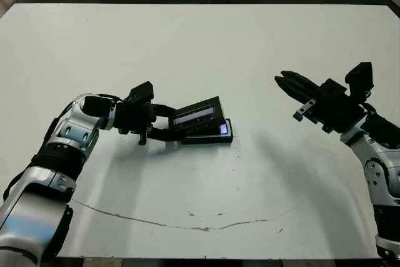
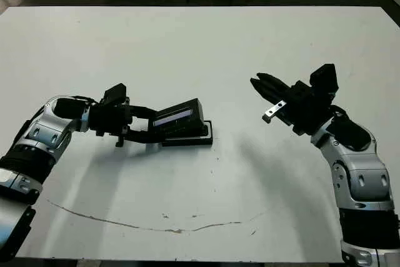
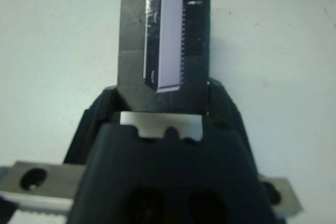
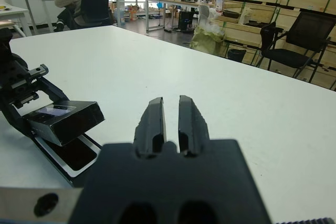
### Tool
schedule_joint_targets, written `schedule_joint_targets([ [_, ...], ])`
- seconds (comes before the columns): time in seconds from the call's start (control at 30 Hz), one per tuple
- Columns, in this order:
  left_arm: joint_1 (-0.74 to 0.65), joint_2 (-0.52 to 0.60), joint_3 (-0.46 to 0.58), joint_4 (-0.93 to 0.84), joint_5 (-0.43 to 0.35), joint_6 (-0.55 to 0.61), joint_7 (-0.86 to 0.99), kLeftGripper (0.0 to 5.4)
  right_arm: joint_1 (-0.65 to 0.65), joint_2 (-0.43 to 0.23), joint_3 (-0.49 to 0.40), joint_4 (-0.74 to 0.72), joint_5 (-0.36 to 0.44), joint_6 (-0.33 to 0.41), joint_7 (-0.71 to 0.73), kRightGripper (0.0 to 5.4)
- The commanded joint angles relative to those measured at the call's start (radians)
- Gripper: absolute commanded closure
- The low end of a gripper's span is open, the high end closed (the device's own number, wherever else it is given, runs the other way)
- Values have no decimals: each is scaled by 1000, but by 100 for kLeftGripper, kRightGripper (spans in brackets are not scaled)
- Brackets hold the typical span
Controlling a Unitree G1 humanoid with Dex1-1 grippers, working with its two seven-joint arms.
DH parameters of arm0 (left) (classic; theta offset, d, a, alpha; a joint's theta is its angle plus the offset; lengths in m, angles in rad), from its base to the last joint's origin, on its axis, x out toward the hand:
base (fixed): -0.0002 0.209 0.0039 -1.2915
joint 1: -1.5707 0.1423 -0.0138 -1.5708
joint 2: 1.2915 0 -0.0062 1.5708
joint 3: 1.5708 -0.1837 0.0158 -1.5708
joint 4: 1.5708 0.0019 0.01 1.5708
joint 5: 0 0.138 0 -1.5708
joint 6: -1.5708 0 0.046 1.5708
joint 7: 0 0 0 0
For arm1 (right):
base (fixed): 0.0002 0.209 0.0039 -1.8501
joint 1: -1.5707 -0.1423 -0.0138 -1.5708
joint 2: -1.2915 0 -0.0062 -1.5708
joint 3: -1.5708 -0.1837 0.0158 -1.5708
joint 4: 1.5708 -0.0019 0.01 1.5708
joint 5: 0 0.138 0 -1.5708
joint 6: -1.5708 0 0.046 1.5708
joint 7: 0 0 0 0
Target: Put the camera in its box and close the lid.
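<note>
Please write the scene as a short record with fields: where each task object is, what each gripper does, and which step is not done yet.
lid: black cover with window strip, held tilted over the box, not seated
box: shallow black tray flat on the white table, under the lid
camera: a small bluish glow shows in the box at its right end; most of it is hidden
left gripper: shut on lid at its left end
right gripper: empty, raised to the right, apart from the box
step not done: lid not closed
</note>
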Motion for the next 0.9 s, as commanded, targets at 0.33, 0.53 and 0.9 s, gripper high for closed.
schedule_joint_targets([
  [0.33,-42,-7,3,92,65,42,51,332,20,-10,5,5,-9,32,4,540],
  [0.53,-56,-28,-26,110,81,56,30,332,19,-9,2,11,-6,24,12,540],
  [0.9,-84,-34,-73,111,106,122,-45,332,20,-11,2,1,-10,35,3,540],
])
